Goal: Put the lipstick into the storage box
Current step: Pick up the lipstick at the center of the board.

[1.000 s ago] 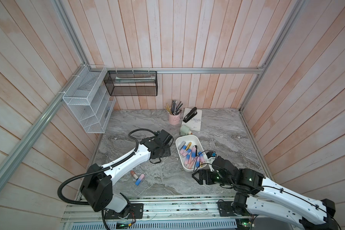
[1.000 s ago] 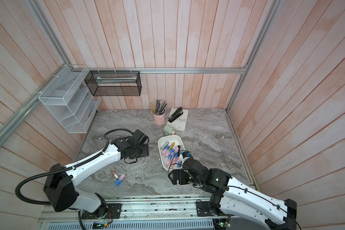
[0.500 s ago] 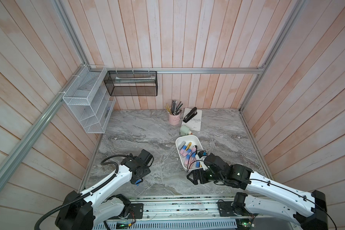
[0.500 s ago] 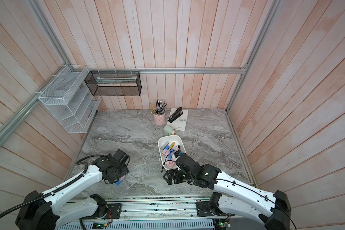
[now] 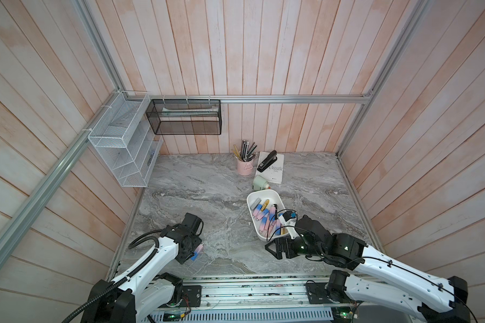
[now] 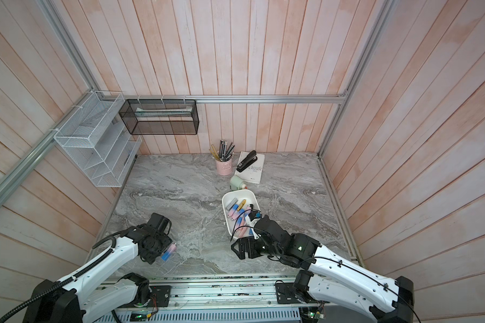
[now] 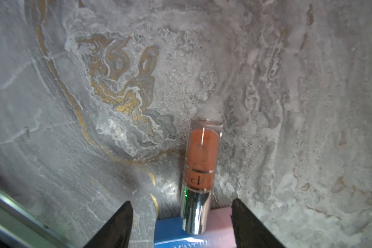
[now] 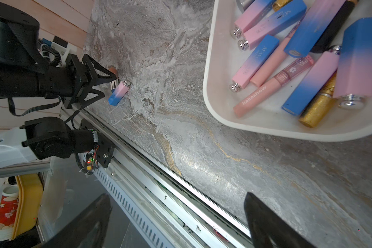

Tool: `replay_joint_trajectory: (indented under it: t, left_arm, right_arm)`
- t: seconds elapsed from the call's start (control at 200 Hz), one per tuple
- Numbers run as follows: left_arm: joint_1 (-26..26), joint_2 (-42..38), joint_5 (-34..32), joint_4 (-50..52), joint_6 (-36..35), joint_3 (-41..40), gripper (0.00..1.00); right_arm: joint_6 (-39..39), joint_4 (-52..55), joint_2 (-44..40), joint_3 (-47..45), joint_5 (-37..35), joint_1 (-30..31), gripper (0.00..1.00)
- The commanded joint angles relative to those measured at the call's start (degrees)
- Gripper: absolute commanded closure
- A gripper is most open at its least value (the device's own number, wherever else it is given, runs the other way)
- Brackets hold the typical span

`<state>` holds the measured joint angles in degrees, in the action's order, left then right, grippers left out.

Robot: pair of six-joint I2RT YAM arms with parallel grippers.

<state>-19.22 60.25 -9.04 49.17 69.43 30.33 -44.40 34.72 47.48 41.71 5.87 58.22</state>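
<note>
Progress check: most of the job looks done to me. The plain white plastic storage box with rounded corners [image 5: 249, 208] already has a heap of lipsticks in it, mostly pink-to-blue square tubes plus a couple of gold glitter ones and a pink gloss. What's left, as far as I can see, is two pieces lying on the grey marbled surface [image 5: 207, 195] near its front left corner, well apart from the box. One is a pink-and-blue gradient square lipstick [image 8: 119, 94]. The other is a clear-capped orange lipstick with a shiny silver base [image 7: 202, 154].

The left fingers [image 7: 118, 227] are spread apart right over that pair, straddling them with nothing pinched yet. The right fingers [image 8: 264, 225] are wide open and empty, hanging just past the near end of the box.

The snag: the two leftovers touch, roughly crosswise, with the silver base resting against the gradient tube. My guess is that closing here could catch both or knock one away. The right arm also overhangs the near end of the box in both top views, so a drop there looks cramped.

Everything else is out of the way at the back:
- a pink cup of pencils [image 5: 244, 169]
- a black stapler [image 5: 267, 160] on a white book [image 5: 275, 174]
- a small pale green round gadget [image 5: 259, 182]
- a white wire-mesh rack [image 5: 123, 151] and a black mesh basket [image 5: 184, 117], both on the walls
</note>
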Motion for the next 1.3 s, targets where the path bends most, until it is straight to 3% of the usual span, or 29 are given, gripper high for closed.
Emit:
replay_joint_trajectory:
  t: [0.0, 0.275, 0.475, 0.985, 1.296]
  left_arm:
    - [2.2, 1.4, 2.2, -3.7, -3.6, -0.4, 0.27]
    - [4.7, 4.7, 3.0, -6.0, -6.3, 0.0, 0.46]
    - [5.1, 4.9, 3.6, -5.5, -7.1, 0.4, 0.70]
    - [2.8, 4.1, 7.0, -3.9, -6.9, 5.4, 0.79]
    - [-6.2, 13.0, 5.8, -4.8, -7.2, 21.7, 0.79]
  right_arm:
    - [0.1, 1.8, -0.5, -0.4, -1.1, -0.8, 0.02]
    - [1.8, 2.1, -0.7, -0.3, -0.3, -2.9, 0.02]
    - [4.1, 2.0, -0.6, -0.1, 0.0, -4.9, 0.02]
    - [15.5, -3.3, 10.9, 4.7, 9.3, -11.7, 0.02]
    - [17.8, -3.6, 10.8, 4.4, 11.1, -15.2, 0.02]
